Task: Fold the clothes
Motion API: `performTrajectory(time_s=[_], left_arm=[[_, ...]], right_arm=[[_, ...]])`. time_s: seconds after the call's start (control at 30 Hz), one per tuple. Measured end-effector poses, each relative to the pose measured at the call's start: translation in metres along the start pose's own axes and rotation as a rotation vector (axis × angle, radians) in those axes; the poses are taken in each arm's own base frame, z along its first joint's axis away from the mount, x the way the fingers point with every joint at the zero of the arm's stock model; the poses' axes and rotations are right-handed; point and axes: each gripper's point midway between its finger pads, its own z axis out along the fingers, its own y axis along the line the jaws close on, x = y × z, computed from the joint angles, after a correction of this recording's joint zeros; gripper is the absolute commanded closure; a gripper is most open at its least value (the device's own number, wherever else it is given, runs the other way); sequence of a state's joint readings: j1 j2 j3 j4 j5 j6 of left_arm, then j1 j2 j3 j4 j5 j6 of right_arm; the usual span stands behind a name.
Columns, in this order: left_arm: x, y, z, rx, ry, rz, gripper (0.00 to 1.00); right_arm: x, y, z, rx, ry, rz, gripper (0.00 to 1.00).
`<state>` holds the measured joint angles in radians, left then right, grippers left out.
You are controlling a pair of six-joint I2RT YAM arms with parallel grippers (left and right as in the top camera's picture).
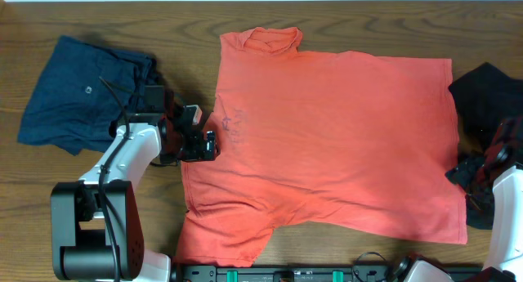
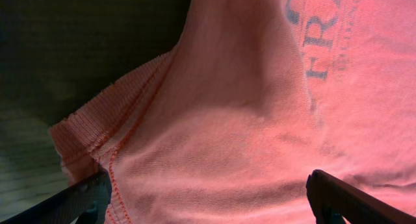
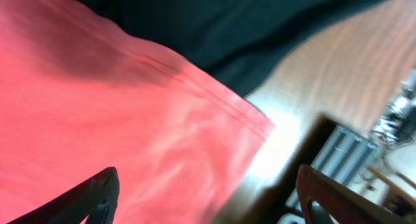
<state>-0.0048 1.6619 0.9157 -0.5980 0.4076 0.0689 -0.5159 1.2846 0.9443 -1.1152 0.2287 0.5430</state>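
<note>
- The T-shirt (image 1: 327,143) lies spread on the counter (image 1: 98,20), collar on the left side. It is not yet folded.
- Left jaws: spread, poised over the shirt's left edge by the sleeve seam (image 2: 123,126), pinching nothing. Risk: if they close this near the edge, they may catch only the ribbed collar or one layer. The cloth could then slip out during the lift.
- Right jaws: spread, over the shirt's right hem corner (image 3: 260,123), pinching nothing. Risk: the black garment (image 1: 486,94) lies just beside that corner. A closure placed slightly outward could catch it as well and drag it into the fold.
- The shirt's near-left sleeve (image 1: 221,237) sits skewed. Risk: folding over it traps a crease.
- Risk: if one side grips before the other, or at a different depth, the shirt twists and the fold line runs crooked.
- The navy garment (image 1: 73,94) lies left of the shirt, close to the left arm. Risk: a wide sweep of that arm may snag it.
</note>
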Motion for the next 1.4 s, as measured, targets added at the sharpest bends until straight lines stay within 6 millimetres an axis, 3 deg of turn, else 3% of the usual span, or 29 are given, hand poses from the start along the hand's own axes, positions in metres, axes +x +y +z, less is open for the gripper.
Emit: performTrajectory(time_s=[0.1,0.2,0.37,0.43,0.5,0.7,0.9,1.17,1.27,1.4], left_arm=[[0.0,-0.002,0.0,0.01,0.001,-0.001,0.07],[-0.005,-0.005,0.0,0.032,-0.02,0.001,0.37],[-0.035,-0.011,-0.003,0.057,-0.139,0.048,0.76],[-0.047,-0.012,-0.004,0.063,-0.186,0.07,0.86],[-0.055,-0.011,-0.001,0.065,-0.212,0.083,0.88],[-0.049,-0.002,0.032,0.073,-0.146,0.061,0.94],[-0.061,0.01,0.032,-0.003,-0.173,0.033,0.94],[-0.093,0.082,0.007,-0.256,-0.295,-0.224,0.93],[-0.097,0.098,-0.003,-0.264,-0.301,-0.301,0.73],[-0.111,0.085,-0.011,-0.174,-0.323,-0.302,0.54]], right_arm=[[-0.014,0.025,-0.002,-0.124,-0.045,-0.023,0.28],[-0.023,0.056,-0.009,-0.278,-0.077,-0.082,0.31],[-0.022,0.091,-0.022,-0.463,-0.078,-0.167,0.32],[-0.019,0.097,-0.025,-0.497,-0.071,-0.188,0.32],[-0.017,0.1,-0.026,-0.514,-0.064,-0.202,0.32],[-0.014,0.103,-0.028,-0.536,-0.056,-0.218,0.33],[-0.014,0.104,-0.029,-0.542,-0.054,-0.219,0.34],[-0.014,0.105,-0.029,-0.545,-0.063,-0.245,0.29],[-0.013,0.106,-0.027,-0.543,-0.062,-0.275,0.26],[-0.008,0.11,-0.018,-0.53,-0.034,-0.312,0.24]])
